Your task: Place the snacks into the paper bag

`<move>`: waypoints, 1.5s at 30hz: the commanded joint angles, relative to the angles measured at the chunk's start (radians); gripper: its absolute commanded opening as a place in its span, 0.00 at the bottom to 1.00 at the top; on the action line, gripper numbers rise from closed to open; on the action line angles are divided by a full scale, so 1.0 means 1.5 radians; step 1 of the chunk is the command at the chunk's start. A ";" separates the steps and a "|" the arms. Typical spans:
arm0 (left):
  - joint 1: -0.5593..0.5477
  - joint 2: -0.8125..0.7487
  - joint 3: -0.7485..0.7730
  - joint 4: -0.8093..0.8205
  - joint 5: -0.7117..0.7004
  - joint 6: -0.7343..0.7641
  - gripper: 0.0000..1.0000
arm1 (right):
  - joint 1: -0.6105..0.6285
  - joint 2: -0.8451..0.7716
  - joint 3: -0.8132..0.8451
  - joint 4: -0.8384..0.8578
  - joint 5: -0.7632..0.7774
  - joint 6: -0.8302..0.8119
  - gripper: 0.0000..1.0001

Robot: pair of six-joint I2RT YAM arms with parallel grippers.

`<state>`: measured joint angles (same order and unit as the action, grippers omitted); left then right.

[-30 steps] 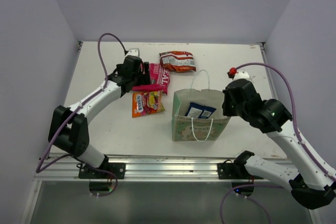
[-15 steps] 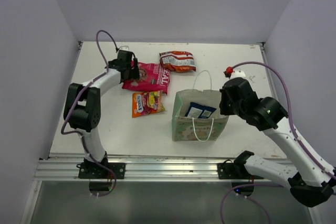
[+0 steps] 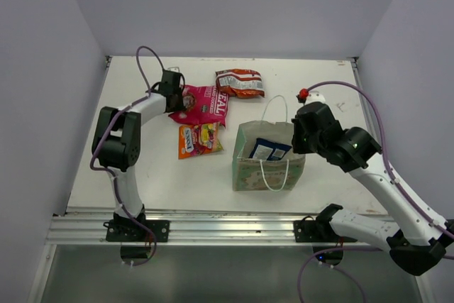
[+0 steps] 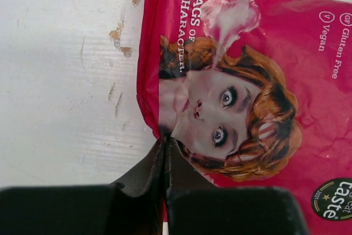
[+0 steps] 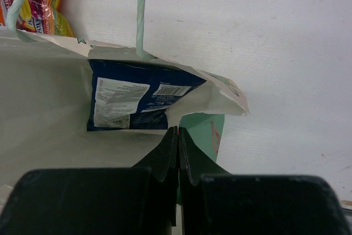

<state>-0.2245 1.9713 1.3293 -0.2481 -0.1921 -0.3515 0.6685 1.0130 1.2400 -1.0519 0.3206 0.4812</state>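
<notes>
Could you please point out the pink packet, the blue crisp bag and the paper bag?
pink packet (image 4: 236, 108), left wrist view, printed face.
blue crisp bag (image 5: 118, 103), right wrist view, white label.
paper bag (image 3: 247, 174), top external view, front wall.

A white table (image 3: 142, 168) carries the paper bag (image 3: 269, 164), which stands upright right of centre with its mouth open and white cord handles looped over the near and far sides. The blue packet (image 3: 269, 150) lies inside it. The right gripper (image 3: 299, 135) is at the bag's right rim, its jaws hidden from above. Left of the bag, the orange-yellow candy packet (image 3: 199, 138) lies flat. Just beyond it is the pink packet (image 3: 207, 105), with the left gripper (image 3: 182, 102) at its left edge. The red-white-brown packet (image 3: 240, 83) lies farther back, just beside the pink one's far right corner.
</notes>
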 commanded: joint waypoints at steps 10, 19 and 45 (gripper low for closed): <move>-0.002 -0.271 -0.041 0.038 0.060 0.014 0.00 | 0.001 0.008 -0.009 0.014 -0.019 -0.005 0.00; -0.049 -0.453 0.054 0.055 0.354 0.062 0.00 | 0.001 -0.004 -0.014 0.014 -0.022 -0.006 0.00; -0.428 -0.381 0.305 0.070 0.431 -0.013 0.00 | 0.002 -0.037 -0.019 -0.003 -0.009 0.000 0.00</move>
<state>-0.7868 1.3849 1.7596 -0.2161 0.4934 -0.3592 0.6685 0.9771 1.2213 -1.0321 0.2966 0.4786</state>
